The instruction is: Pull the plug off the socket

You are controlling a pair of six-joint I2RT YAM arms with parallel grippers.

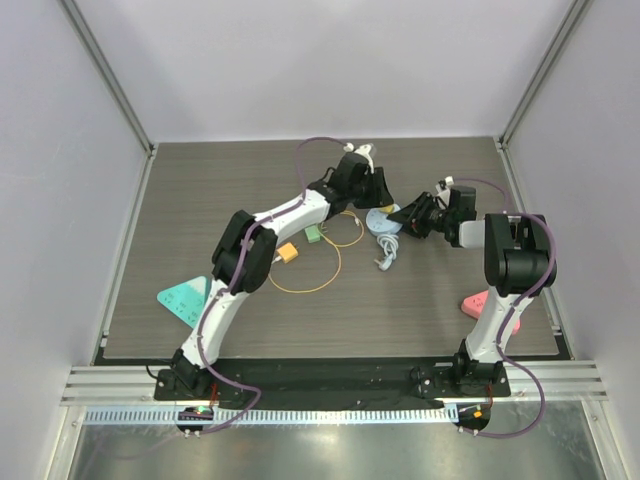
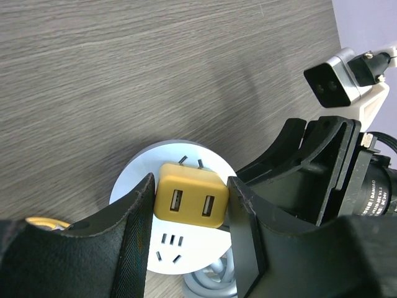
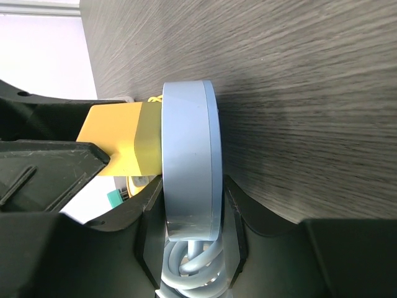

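Note:
A yellow plug (image 2: 189, 202) with two USB ports sits on the round pale blue socket (image 2: 189, 257). My left gripper (image 2: 189, 205) is shut on the plug, one finger pressed on each side. In the right wrist view the plug (image 3: 121, 139) rests flush against the socket (image 3: 186, 155), seen edge-on. My right gripper (image 3: 189, 214) is shut on the socket, clamping its two faces near the coiled grey cord (image 3: 192, 267). In the top view both grippers, left (image 1: 377, 200) and right (image 1: 403, 218), meet over the socket (image 1: 382, 222); a bit of the plug shows there.
A yellow cable loop (image 1: 322, 262) with an orange connector (image 1: 287, 252) and a green connector (image 1: 313, 234) lies left of the socket. The grey cord's end (image 1: 385, 255) trails toward the front. A teal piece (image 1: 185, 297) lies front left, a pink piece (image 1: 490, 305) front right.

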